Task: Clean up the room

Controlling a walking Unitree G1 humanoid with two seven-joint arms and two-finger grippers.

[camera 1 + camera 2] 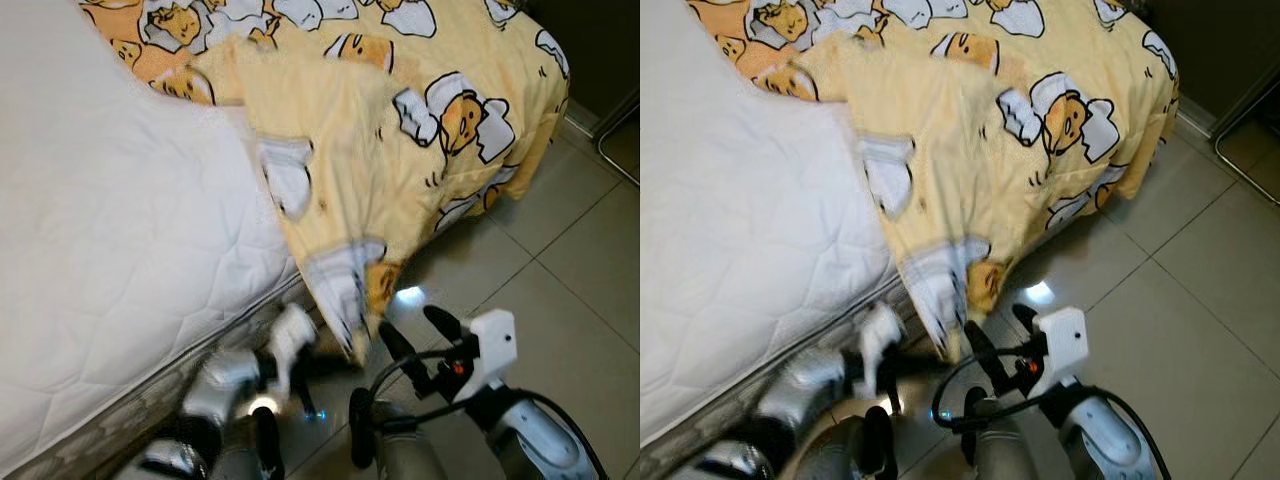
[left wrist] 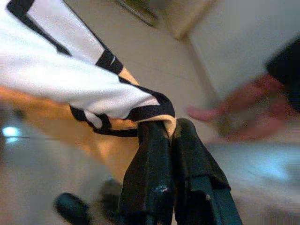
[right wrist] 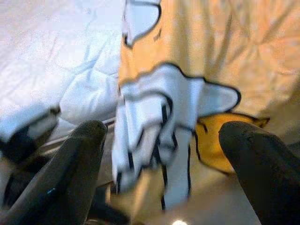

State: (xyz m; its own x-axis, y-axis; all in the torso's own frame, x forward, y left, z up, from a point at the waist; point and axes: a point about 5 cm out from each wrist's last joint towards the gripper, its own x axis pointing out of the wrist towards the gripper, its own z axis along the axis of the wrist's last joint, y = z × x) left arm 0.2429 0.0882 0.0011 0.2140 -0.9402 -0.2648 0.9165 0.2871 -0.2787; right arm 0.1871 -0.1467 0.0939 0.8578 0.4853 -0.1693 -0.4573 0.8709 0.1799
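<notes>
Bedding is seen from above, at the foot end of a bed. A white quilted mattress is left bare on the robot's left side, while a yellow blanket printed with cartoon egg figures is heaped across the far and right part of the bed. One corner of the blanket hangs over the mattress edge and down toward the pale tiled floor.

The hanging corner is pinched by the left gripper. In the left wrist view its two black fingers are pressed together, with the black-edged hem of the blanket clamped between their tips. In the head views the left arm is blurred, low beside the mattress edge, just under the hanging corner.

The right gripper is held low over the floor, just beside the hanging corner on the robot's right. Its fingers are spread wide apart with nothing between them, and the dangling cloth is framed between them in the right wrist view.

A blurred hand of a person is seen in the background of the left wrist view.
</notes>
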